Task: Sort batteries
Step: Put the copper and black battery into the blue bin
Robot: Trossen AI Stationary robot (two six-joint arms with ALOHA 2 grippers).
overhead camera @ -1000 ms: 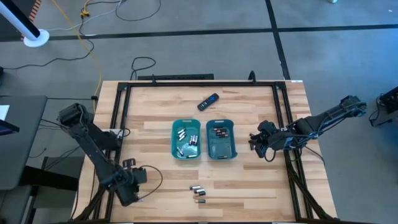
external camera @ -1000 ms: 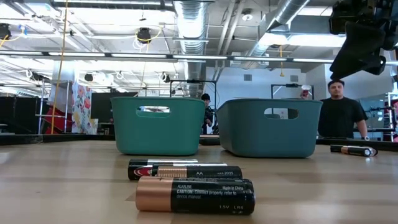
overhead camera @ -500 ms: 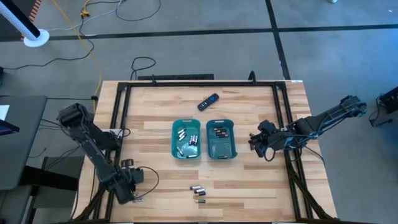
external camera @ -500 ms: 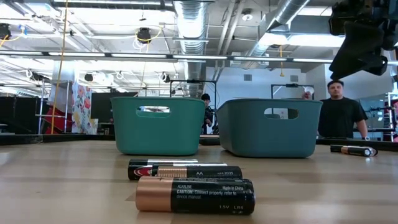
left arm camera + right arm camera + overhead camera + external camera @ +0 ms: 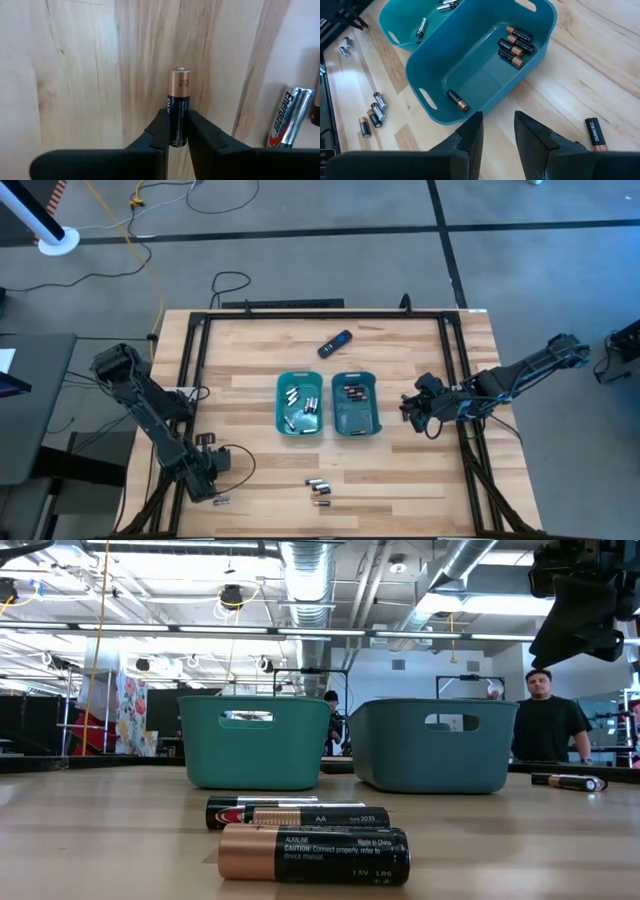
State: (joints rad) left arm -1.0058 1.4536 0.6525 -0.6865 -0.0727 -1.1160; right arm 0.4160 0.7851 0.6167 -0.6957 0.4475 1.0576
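left gripper (image 5: pixel 178 131): low over the front left part of the pale wooden slatted table (image 5: pixel 250 360), its two dark fingers (image 5: pixel 156 131) pinched tight on a dark cylindrical battery with a coppery end (image 5: pixel 178 106); the coppery tip points away from the wrist and the dark body sits between the pads.
held battery's place: on or just above the wood, left of the loose group at the front edge; i cannot tell whether it touches the table.
right gripper (image 5: pixel 498 131): hovers to the right of the two trays, fingers parted with a clear gap, nothing between them.
left teal plastic tray (image 5: pixel 281 408): holds several silvery-grey cylindrical batteries (image 5: pixel 297 396).
right teal plastic tray (image 5: pixel 374 415): touching or just beside the left tray; dark coppery-ended batteries (image 5: pixel 515 46) lie grouped at one end, and one more (image 5: pixel 456 100) lies alone near the other end.
loose batteries at the front (image 5: pixel 319 486): a few short cylinders close together near the front edge, ahead of the trays.
battery by the right gripper (image 5: pixel 595 134): dark with a coppery end, flat on the wood beside the right tray.
black remote with a blue button (image 5: pixel 335 343): lies aslant on the table behind the trays.
person in a dark top (image 5: pixel 545 720): stands in the room beyond the table.
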